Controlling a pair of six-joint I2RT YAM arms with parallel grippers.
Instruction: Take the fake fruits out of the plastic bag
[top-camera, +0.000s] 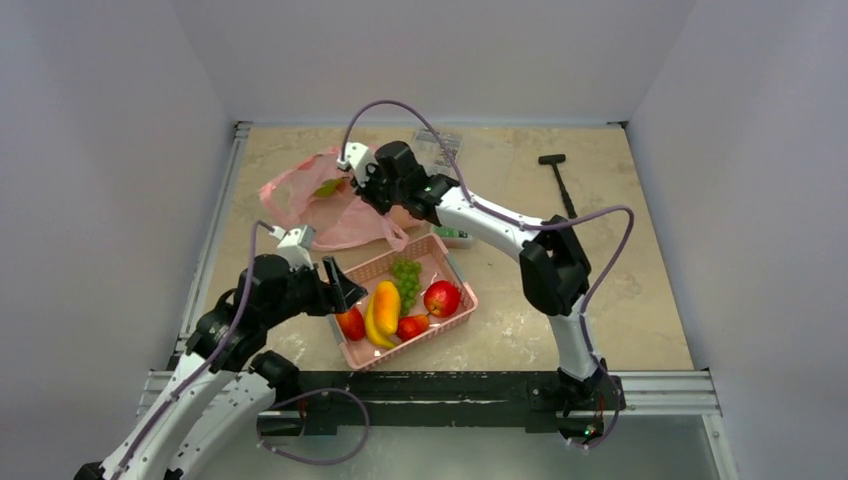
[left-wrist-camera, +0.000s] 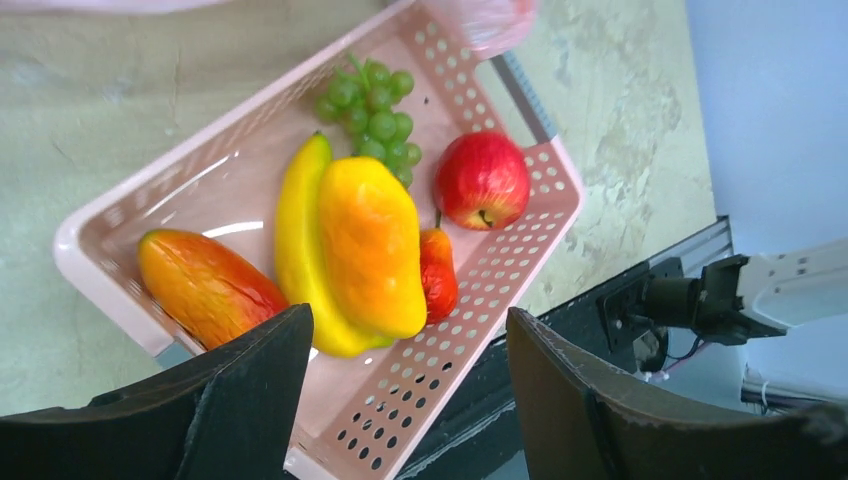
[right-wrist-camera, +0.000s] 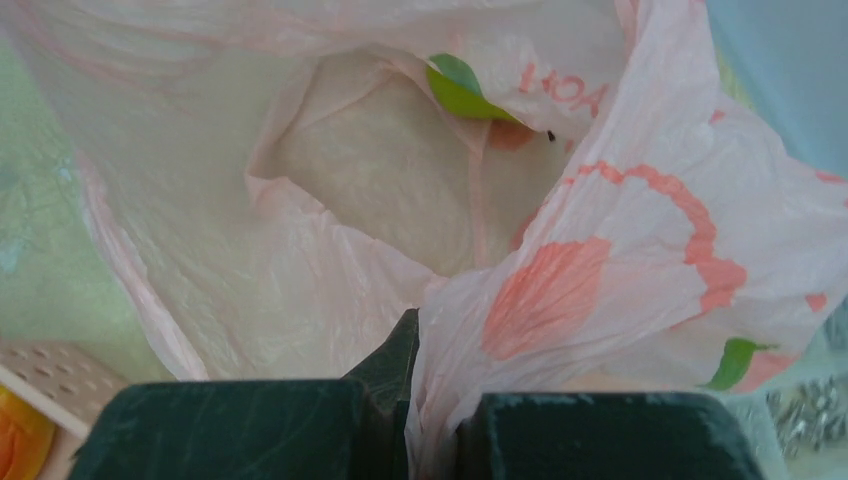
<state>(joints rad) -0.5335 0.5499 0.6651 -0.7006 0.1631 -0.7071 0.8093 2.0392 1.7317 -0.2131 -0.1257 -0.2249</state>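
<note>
The pink plastic bag (top-camera: 318, 205) lies at the back left of the table, a green piece (top-camera: 329, 186) showing in its mouth. My right gripper (top-camera: 372, 186) is shut on the bag's rim and holds it up; in the right wrist view the film (right-wrist-camera: 560, 290) is pinched between the fingers, and a green piece (right-wrist-camera: 458, 88) lies inside. Green grapes (top-camera: 406, 277), a red apple (top-camera: 442, 297), a yellow banana (left-wrist-camera: 298, 240), an orange-yellow fruit (top-camera: 386, 306) and red pieces (top-camera: 351, 323) lie in a rigid pink basket (top-camera: 448, 263). My left gripper (top-camera: 338, 285) is open and empty above the basket's near-left end.
A black handled tool (top-camera: 559, 181) lies at the back right. A small clear box (top-camera: 452, 236) sits behind the basket, under my right arm. The table's metal rail (top-camera: 430, 385) runs along the near edge.
</note>
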